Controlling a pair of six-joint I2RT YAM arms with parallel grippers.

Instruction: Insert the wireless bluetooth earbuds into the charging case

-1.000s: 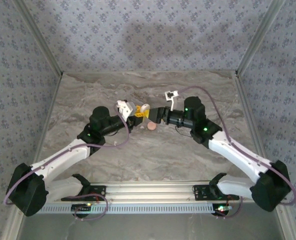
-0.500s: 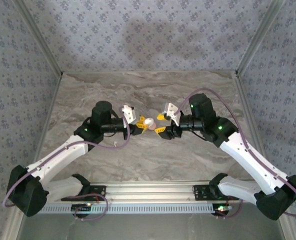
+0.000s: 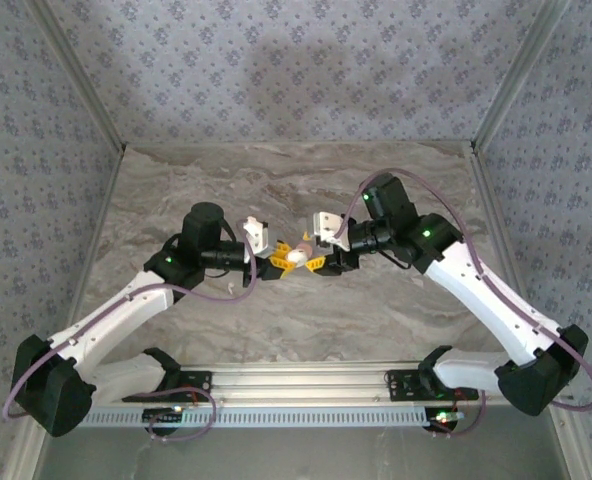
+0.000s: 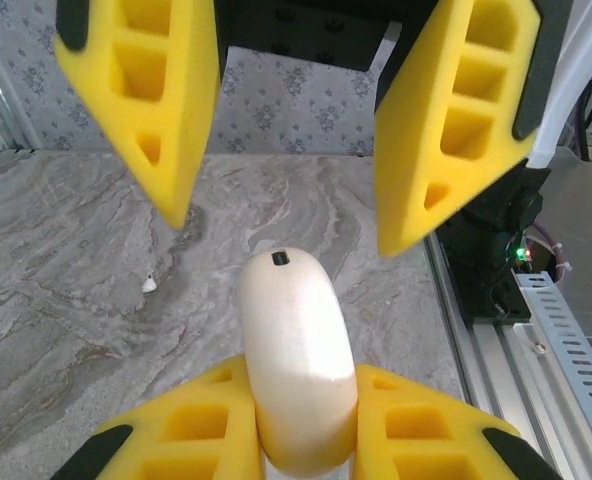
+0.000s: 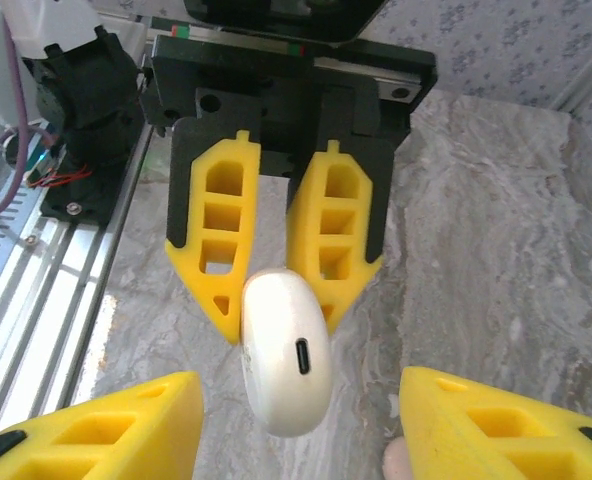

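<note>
Two grippers now meet at one small white charging case (image 3: 296,255), where a second ago they were already close together. Nearest in the left wrist view, the left gripper (image 4: 296,405) stays clenched on the case's lower half, holding it clear of the table (image 4: 66,330). Just beyond, the right gripper (image 4: 286,228) has swung in from three o'clock in the overhead view to face the left one, which reaches in from nine o'clock. Its yellow fingers (image 5: 86,425) have drawn somewhat closer but are released, straddling the case's free end with a clear gap on each side and touching nothing. The case looks shut: its charging port faces the right wrist camera and no raised lid shows. Farther off on the table, at about nine o'clock of the case in the left wrist view and well apart from it, lies what I take for one of the earbuds (image 4: 148,285), a pale speck too small to be sure of. A pink round piece (image 5: 401,462) peeps in at the bottom edge of the right wrist view. I judge the right gripper is lining up to pinch the free end, either to share the hold or to work the lid open. No earbud is in yet, so the task is at an early stage.
</note>
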